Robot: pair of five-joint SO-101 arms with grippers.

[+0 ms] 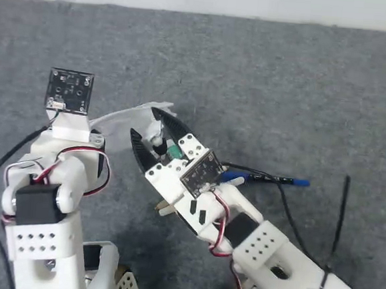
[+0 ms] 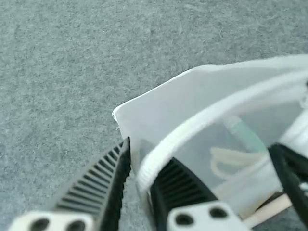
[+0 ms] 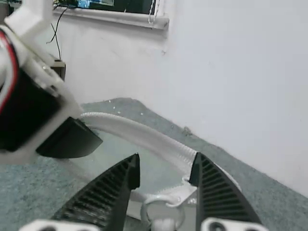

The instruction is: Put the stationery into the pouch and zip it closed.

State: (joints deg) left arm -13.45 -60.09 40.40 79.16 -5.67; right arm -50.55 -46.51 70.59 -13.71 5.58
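L gripper [image 2: 140, 161] is clamped tight on the open rim of the white see-through pouch [image 2: 192, 106], which is held up over the grey carpet [image 1: 285, 78] btwn the two arms. R gripper [image 3: 166, 161] has its fingers apart, straddling the zip strip w/ the zip pull [image 3: 162, 214] between them, not pinched. A greenish item [image 2: 243, 134] shows thru the pouch wall. A blue pen [image 1: 270, 179] lies on the carpet beside the R arm, outside the pouch

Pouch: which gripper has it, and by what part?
The left gripper clamps the pouch by its zipper edge at one end. The right gripper is open, astride the zipper pull, not gripping it.
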